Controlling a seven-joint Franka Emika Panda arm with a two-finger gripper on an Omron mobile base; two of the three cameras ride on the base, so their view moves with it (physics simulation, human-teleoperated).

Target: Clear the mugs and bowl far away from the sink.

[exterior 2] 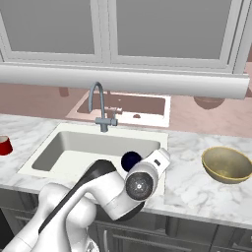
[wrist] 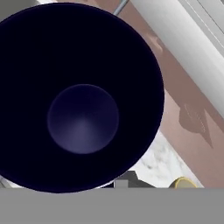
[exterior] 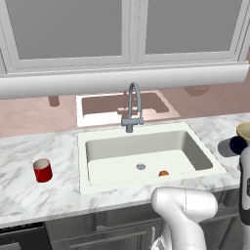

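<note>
The fingers are hidden behind the navy mug [wrist: 83, 96], whose dark inside looms right before the camera; they are closed, gripping its rim.

We see a countertop [exterior: 29, 205] of white marble veined in grey, polished smooth. The sink [exterior: 146, 158] set into it looks like matt white enamel or composite, with a dull grey metal drain [exterior: 141, 166]. The faucet [exterior: 133, 107] behind it is brushed grey metal — satin, not mirror-bright. Far to the hand's left, the red mug [exterior: 43, 170] shines like glazed ceramic. Right against the hand, the navy-lined mug [wrist: 83, 96] shows a dark, softly glossy inside. To the hand's right, the bowl [exterior 2: 227, 164] is tan-yellow — faintly lustrous within.
</note>
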